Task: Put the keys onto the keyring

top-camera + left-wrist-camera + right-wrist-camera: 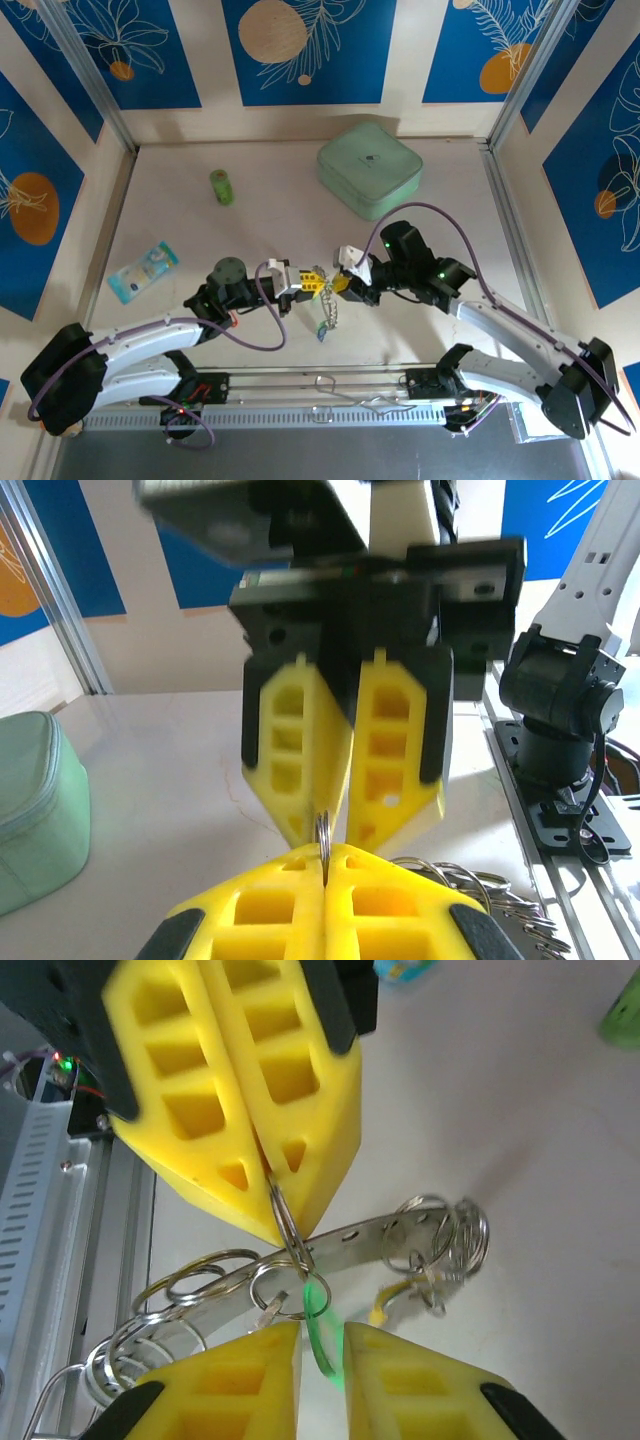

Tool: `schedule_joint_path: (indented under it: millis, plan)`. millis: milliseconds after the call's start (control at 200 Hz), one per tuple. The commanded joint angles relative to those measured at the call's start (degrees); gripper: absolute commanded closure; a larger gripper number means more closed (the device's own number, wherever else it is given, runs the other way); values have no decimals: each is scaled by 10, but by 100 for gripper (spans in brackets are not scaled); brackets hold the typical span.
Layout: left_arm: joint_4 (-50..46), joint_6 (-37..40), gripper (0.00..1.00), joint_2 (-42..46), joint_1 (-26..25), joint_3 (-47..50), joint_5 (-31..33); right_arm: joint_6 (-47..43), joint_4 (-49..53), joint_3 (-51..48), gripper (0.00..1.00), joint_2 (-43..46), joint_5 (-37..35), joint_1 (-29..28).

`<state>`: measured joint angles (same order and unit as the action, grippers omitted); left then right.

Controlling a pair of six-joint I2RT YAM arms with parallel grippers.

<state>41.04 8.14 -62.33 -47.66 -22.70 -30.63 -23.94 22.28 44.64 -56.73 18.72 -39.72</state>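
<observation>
Fingers of left gripper [283, 1228] clamped on silvery jagged metal keyring [375, 1232], mid-table; right gripper [322, 1330] slightly parted around one pale green key tag [312, 1298]. Beyond: one mint box [369, 168], one green cylinder [221, 186], one blue packet [143, 270].

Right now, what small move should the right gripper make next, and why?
Probably close the right gripper on the pale green tag, which sits loose between its open jaws. The left gripper is shut on the small split ring, so gripping the tag looks like the step before threading.
</observation>
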Motion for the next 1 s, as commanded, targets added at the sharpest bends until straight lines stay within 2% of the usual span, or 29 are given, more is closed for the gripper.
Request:
schedule_joint_path:
  millis: [0, 140, 625, 720, 810, 855, 930, 995]
  plan:
    - [13, 19, 100, 11, -5, -9, -20, -1, 5, 2, 79, 31, 40, 9]
    - [18, 16, 100, 5, -5, -13, -31, 7, -13, 11, 79, 24, 70, 9]
    - [25, 7, 100, -2, -5, -16, -47, 13, -56, 20, 83, -18, 85, -5]
    - [29, 6, 100, -4, -5, -16, -47, 14, -63, 20, 88, -23, 90, -5]
    - [30, 4, 100, -6, -4, -16, -39, 9, -54, 26, 100, -28, 91, -5]
    - [22, 0, 100, -6, -5, -17, -21, 2, -48, 30, 100, -27, 87, -5]
    - [-21, 14, 78, 3, -5, -23, -3, -12, -27, 41, 100, -24, 74, -5]
    - [-77, 36, 72, 14, -5, -33, 9, -30, 3, 57, 100, -25, 57, -6]
